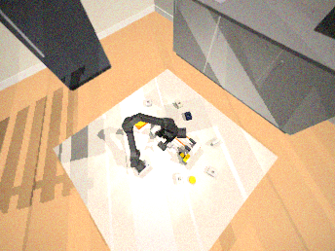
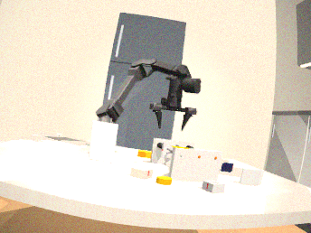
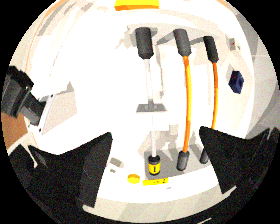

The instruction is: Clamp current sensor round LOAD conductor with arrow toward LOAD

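Arm base stood on the desk, left in exterior view. Hand hung in the air above the fixture block, fingers spread, touching nothing. Wrist view: three conductors ran side by side below the hand, the sensor at the middle of the left one. Flat disc lay before the block, small cube to its right, cabinet behind the desk.
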Robot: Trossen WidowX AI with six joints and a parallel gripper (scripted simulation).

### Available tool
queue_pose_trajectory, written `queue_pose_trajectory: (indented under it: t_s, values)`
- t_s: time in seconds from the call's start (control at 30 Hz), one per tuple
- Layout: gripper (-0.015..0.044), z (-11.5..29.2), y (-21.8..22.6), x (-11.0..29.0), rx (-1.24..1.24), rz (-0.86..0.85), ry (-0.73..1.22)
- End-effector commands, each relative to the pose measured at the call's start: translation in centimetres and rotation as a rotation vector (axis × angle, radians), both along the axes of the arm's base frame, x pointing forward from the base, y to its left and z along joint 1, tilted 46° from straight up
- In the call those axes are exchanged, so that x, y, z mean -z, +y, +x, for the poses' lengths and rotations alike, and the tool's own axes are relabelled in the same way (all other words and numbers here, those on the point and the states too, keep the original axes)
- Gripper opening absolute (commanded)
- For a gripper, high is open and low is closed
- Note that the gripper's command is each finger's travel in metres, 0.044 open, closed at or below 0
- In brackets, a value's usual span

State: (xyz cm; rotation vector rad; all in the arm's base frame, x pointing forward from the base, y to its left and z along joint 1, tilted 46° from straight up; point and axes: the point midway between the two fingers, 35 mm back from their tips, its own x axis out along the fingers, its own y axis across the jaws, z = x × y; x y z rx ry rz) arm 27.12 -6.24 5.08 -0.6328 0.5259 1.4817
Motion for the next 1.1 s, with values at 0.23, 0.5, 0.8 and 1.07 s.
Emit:
queue_pose_trajectory:
  t_s: [0.23,0.5,0.8,1.07]
  values:
    - [0.044,-5.4,-4.7,6.9,0.552,0.583,0.233]
    - [0.044,-7.0,-5.9,8.5,0.725,0.735,0.264]
    - [0.044,-7.0,-5.9,8.5,0.725,0.735,0.264]
    - [0.044,-5.6,-5.0,7.1,0.563,0.583,0.235]
